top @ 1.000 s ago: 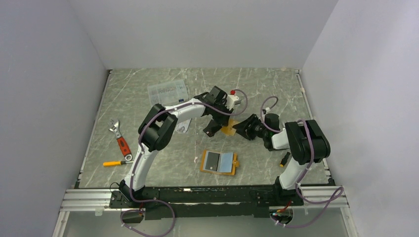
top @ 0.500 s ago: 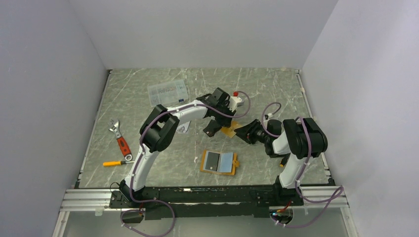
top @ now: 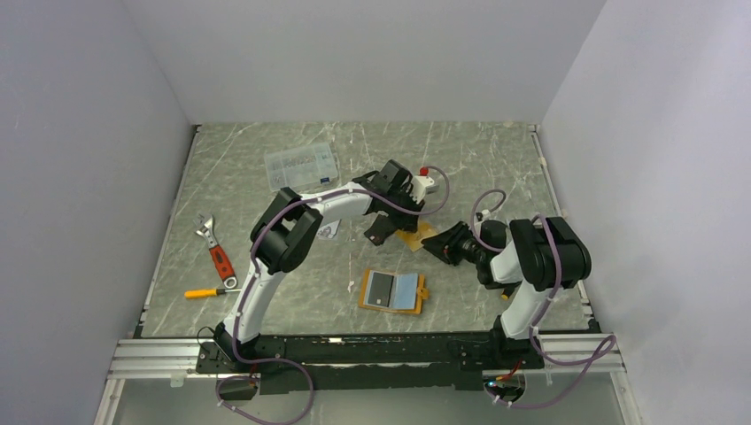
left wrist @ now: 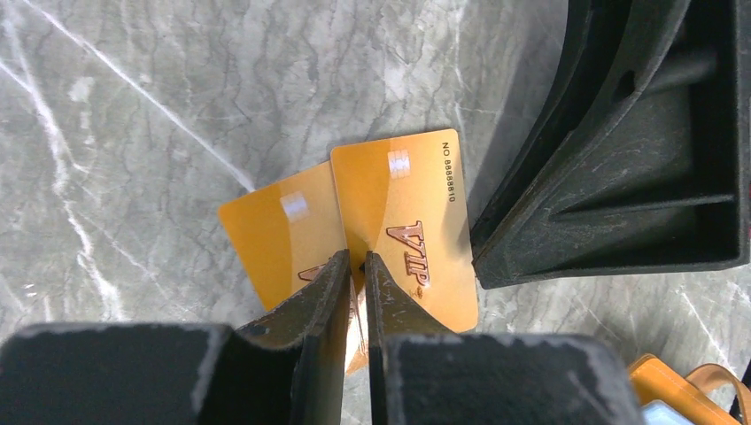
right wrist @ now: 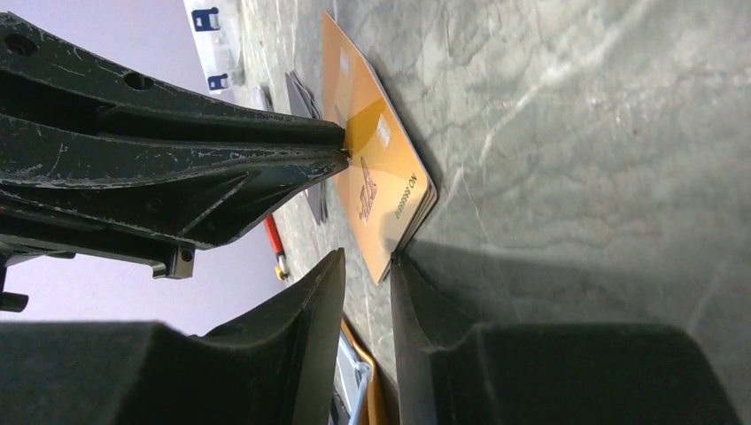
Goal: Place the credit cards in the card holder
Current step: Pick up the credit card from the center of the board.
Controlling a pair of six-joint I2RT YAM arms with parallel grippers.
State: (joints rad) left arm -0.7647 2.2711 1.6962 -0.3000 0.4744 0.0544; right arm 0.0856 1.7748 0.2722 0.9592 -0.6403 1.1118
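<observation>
Two orange cards [top: 414,235] lie fanned on the table; they also show in the left wrist view [left wrist: 398,212] and the right wrist view [right wrist: 381,177]. My left gripper [left wrist: 354,266] is shut, its tips pressing down on the overlapping cards. My right gripper [right wrist: 365,261] is low at the cards' right edge, its jaws a narrow gap apart, one fingertip [right wrist: 403,274] touching the top card's corner. The orange card holder [top: 394,290] lies open nearer the arms, pale blue inside, with a dark card in its left half.
A clear compartment box [top: 301,165] stands at the back left. Pale grey cards [top: 329,228] lie under the left forearm. A red-handled wrench [top: 215,251] and a yellow screwdriver [top: 208,292] lie at the left. Walls close in on three sides.
My right gripper has moved slightly along the cards' edge. My left wrist has turned slightly, with its tips staying on the cards.
</observation>
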